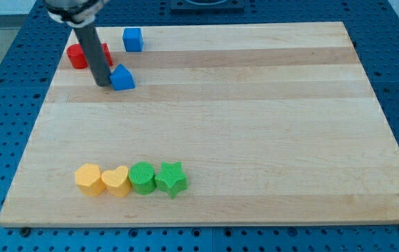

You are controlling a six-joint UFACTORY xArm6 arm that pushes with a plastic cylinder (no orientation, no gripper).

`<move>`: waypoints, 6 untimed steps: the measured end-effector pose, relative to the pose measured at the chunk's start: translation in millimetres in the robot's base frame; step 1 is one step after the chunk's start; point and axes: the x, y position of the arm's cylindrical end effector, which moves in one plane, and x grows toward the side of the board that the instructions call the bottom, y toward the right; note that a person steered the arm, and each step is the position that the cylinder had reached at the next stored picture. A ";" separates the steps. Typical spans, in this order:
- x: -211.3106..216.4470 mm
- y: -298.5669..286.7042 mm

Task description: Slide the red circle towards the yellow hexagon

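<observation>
The red circle [77,56] lies near the board's top left corner, partly hidden behind my rod. Another red block [106,53] shows just right of the rod; its shape is hidden. The yellow hexagon [87,178] sits at the lower left, first in a row of blocks. My tip [103,83] rests on the board just below and right of the red circle, touching the left side of a blue triangular block [122,78].
A blue cube [132,39] stands near the top edge. Right of the yellow hexagon are a yellow heart [116,181], a green circle [142,177] and a green star [171,178], all touching in a row. The wooden board [255,126] sits on a blue perforated table.
</observation>
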 end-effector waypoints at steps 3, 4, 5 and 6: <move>2.4 -29.3; -11.4 -123.8; -15.3 -130.2; -22.4 -131.2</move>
